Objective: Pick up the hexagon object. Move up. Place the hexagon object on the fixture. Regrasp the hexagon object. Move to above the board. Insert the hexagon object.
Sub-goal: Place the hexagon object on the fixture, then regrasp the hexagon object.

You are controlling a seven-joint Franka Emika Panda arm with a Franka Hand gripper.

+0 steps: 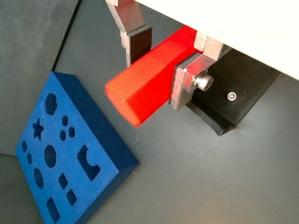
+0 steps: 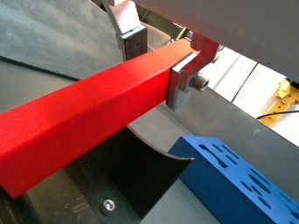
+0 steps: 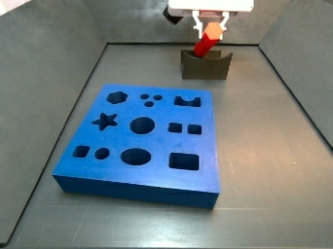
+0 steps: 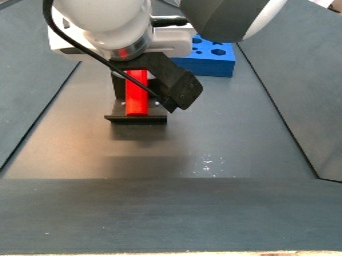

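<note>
The gripper hangs above the fixture at the far end of the enclosure, its flat silver fingers clamped on the hexagon object, a bright red bar that sits between the dark pads in both wrist views. In a side view the hexagon object hangs tilted, its lower end reaching down to the notch in the top of the fixture; whether it touches the notch cannot be told. In a side view the red bar hangs at a slant over the fixture, partly hidden by the arm's dark camera mount. In a wrist view the curved notch of the fixture shows just beneath the bar. The board, a thick blue slab with star, circle, square and hexagon cut-outs, lies flat on the dark floor, apart from the fixture and nearer the middle of the enclosure; it also shows in both wrist views
</note>
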